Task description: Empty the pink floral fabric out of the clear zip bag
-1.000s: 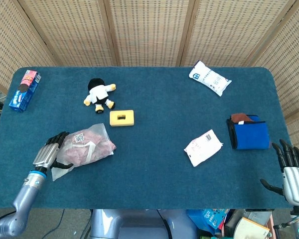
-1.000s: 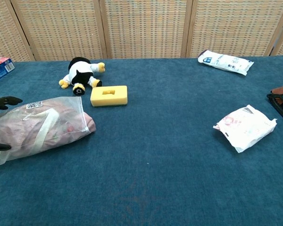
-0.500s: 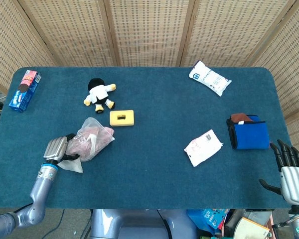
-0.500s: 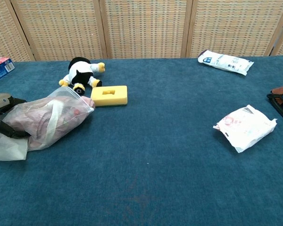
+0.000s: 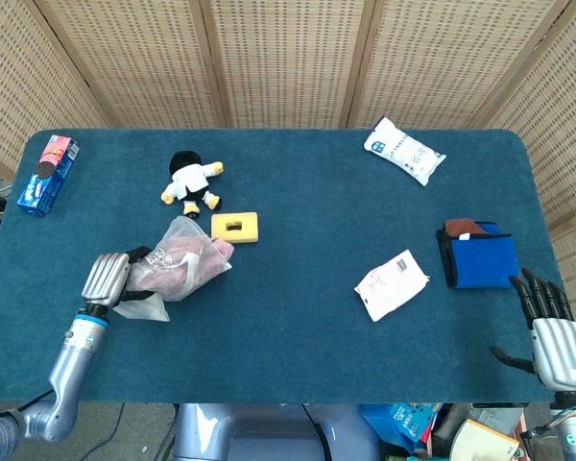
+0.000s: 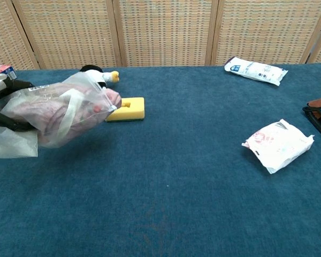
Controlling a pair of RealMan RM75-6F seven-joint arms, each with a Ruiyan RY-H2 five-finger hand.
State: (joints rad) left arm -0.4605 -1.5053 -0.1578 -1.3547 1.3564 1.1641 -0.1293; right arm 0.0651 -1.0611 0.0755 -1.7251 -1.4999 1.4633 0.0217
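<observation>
My left hand grips the clear zip bag by its near end and holds it lifted off the blue table. The pink floral fabric is bunched inside, pressed toward the bag's far end, which points at the yellow sponge. A slack empty flap of the bag hangs below my hand. My right hand hovers open off the table's near right corner, holding nothing; the chest view does not show it.
A panda plush lies behind the bag. A blue snack box sits far left. A white packet lies at the back right, a white pouch right of centre, a blue wallet by the right edge.
My left hand closed on the bag's near end and raised it from lying flat, tipping it up and toward the sponge. The fabric slid toward the far end. The right hand barely shifted.
</observation>
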